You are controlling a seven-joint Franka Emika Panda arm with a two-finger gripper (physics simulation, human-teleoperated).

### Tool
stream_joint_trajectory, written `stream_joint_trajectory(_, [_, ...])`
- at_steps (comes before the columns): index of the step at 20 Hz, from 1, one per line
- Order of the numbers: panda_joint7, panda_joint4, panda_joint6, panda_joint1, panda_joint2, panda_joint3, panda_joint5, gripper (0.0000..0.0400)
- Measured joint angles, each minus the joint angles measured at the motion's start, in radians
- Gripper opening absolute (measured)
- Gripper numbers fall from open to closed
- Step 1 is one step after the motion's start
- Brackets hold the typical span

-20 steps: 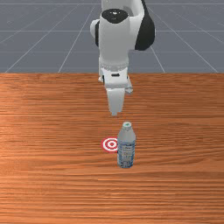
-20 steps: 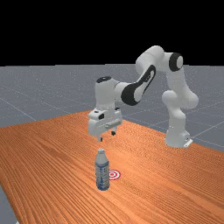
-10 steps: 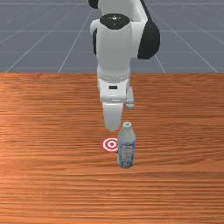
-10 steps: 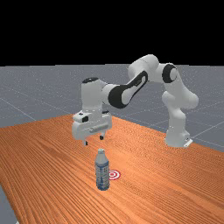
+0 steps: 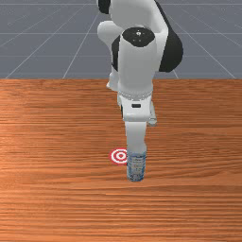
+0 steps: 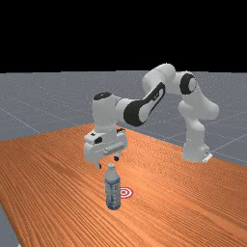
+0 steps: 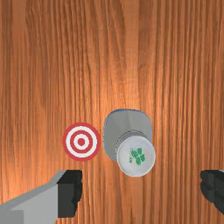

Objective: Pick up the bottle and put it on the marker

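gripper (image 6: 107, 162) hangs open over upright bottle (image 6: 113, 189), lower middle of the far view; marker (image 6: 126, 193) lies just beside bottle.

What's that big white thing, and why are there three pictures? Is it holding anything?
The big white and grey thing is a robot arm, drawn by a computer. One picture looks from the front, across the wooden table. One is from farther off. The third is from the arm's own end, looking down past its two fingers.

A bottle stands upright on the table. Beside it lies a flat round marker with red and white rings, like a target.

Nothing is held: the fingers are spread apart, near the bottle's top. The robot's job is to put the bottle on the marker.
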Motion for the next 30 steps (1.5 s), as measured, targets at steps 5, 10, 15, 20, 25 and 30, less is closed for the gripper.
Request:
stream_joint_trajectory(5, [-0.011, -0.007, 0.029, -0.009, 0.049, 0.009, 0.015, 0.04])
stream_joint_trajectory(10, [-0.003, -0.041, 0.044, -0.003, -0.001, 0.002, 0.004, 0.04])
stream_joint_trajectory(15, [-0.007, 0.0, -0.001, -0.006, 0.01, 0.007, 0.012, 0.04])
stream_joint_trajectory(20, [-0.022, -0.017, 0.048, -0.017, 0.04, 0.019, 0.03, 0.04])
stream_joint_trajectory(25, [-0.008, -0.069, 0.106, -0.007, 0.022, 0.007, 0.012, 0.0223])
stream_joint_trajectory(30, [-0.009, -0.082, 0.13, -0.007, 0.017, 0.008, 0.012, 0.0224])
